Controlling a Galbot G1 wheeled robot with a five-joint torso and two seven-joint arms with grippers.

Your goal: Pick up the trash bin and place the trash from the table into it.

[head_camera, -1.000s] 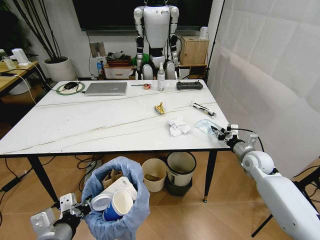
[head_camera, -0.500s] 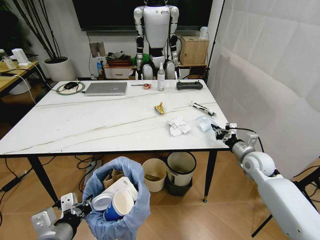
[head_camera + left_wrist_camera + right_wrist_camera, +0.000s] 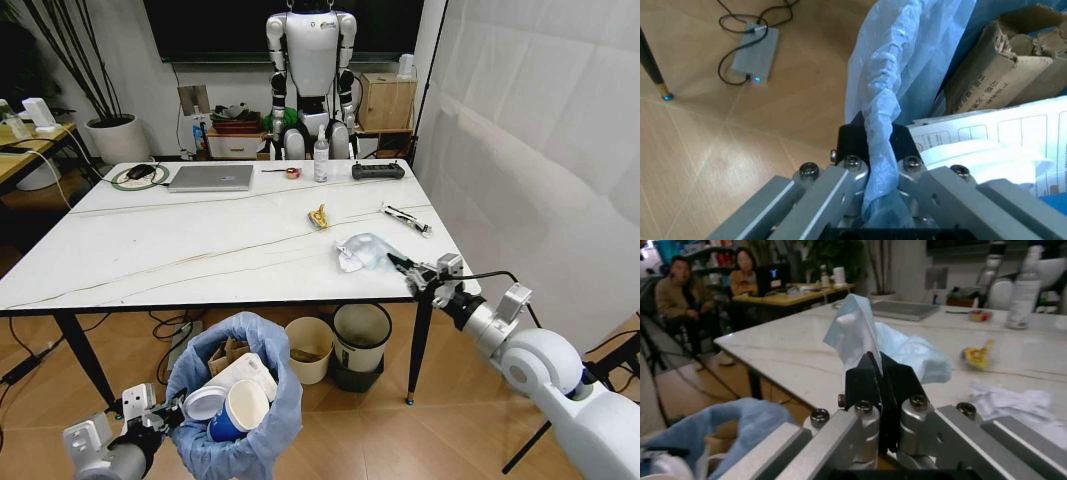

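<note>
**Blue wrapper up, bin waiting low left**

While the right gripper (image 3: 405,267) hangs at the table's near right edge, its fingers are pinched tight on a pale-blue wrapper (image 3: 365,247), lifted off the table (image 3: 180,240). The coming move turns on one thing: the trash bin (image 3: 238,400) sits well down and to the left of that claw, at the lower left of the head frame, below tabletop level. The left gripper (image 3: 873,165) is clamped on the bin's blue bag rim. Crumpled white tissue (image 3: 352,260) and a yellow wrapper (image 3: 319,216) lie on the marble.
</note>
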